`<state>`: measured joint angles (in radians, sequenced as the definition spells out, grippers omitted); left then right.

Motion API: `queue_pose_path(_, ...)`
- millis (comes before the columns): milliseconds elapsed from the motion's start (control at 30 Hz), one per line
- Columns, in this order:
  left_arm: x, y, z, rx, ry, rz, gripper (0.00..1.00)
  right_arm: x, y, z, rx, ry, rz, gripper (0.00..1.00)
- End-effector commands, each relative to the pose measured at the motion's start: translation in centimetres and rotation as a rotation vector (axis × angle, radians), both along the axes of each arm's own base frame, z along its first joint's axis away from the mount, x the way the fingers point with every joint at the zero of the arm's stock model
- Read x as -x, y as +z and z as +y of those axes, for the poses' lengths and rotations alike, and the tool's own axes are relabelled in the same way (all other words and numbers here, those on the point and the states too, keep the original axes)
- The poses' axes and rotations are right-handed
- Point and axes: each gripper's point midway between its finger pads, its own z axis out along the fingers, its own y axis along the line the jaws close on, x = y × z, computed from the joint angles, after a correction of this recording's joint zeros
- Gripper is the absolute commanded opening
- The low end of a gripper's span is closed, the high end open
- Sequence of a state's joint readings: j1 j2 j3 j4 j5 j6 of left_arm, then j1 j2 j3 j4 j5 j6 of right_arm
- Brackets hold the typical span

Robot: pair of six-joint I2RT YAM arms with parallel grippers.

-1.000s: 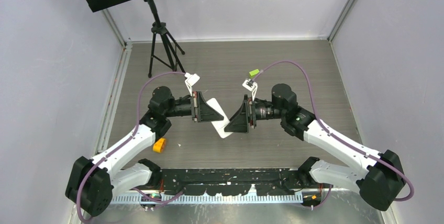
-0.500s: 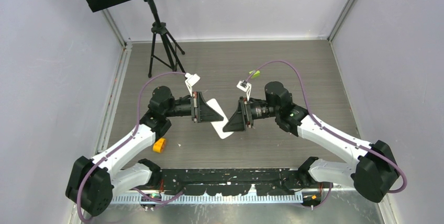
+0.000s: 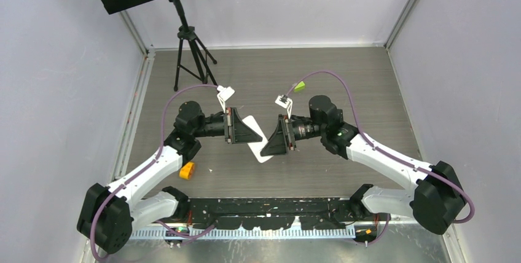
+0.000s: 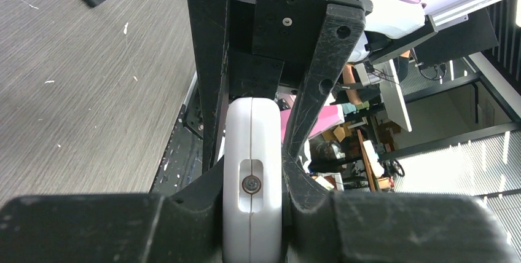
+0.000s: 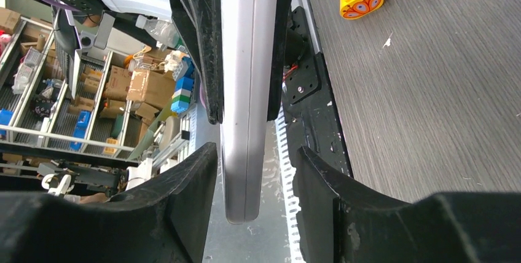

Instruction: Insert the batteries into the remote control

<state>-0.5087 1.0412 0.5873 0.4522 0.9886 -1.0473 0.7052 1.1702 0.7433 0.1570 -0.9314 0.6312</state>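
My left pincer (image 4: 252, 196) clamps the remote (image 5: 249, 91). Its long axis points down-frame between my right pincer (image 5: 253, 152) jaws, still apart.

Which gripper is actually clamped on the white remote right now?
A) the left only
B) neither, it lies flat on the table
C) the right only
A: the left gripper presses its fingers against both sides of the white remote, while the right gripper only flanks the remote's end, with a gap showing on each side.
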Motion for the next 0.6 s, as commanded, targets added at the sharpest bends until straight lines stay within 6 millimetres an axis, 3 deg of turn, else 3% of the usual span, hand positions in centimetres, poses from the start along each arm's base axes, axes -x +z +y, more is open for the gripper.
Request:
queue_pose_path(0, -0.3, 2.6, -0.1, 0.048, 0.006, -0.077, 0.00, 0.6, 1.0, 0.2, -0.039, 0.050, -0.032, 0.55)
queue_pose_path(100, -0.4, 2.7, -0.2, 0.049, 0.011, -0.073, 0.00, 0.5, 0.9, 0.3, -0.035, 0.048, -0.027, 0.52)
queue_pose_path(400, -0.2, 2.3, -0.1, 0.051, 0.007, -0.049, 0.00, -2.0, 1.5, 1.2, -0.043, -0.076, -0.016, 0.22)
queue_pose_path(567, 0.1, 1.5, -0.2, 0.044, -0.009, -0.027, 0.00, -4.0, 2.8, 2.1, -0.110, -0.183, 0.024, 0.19)
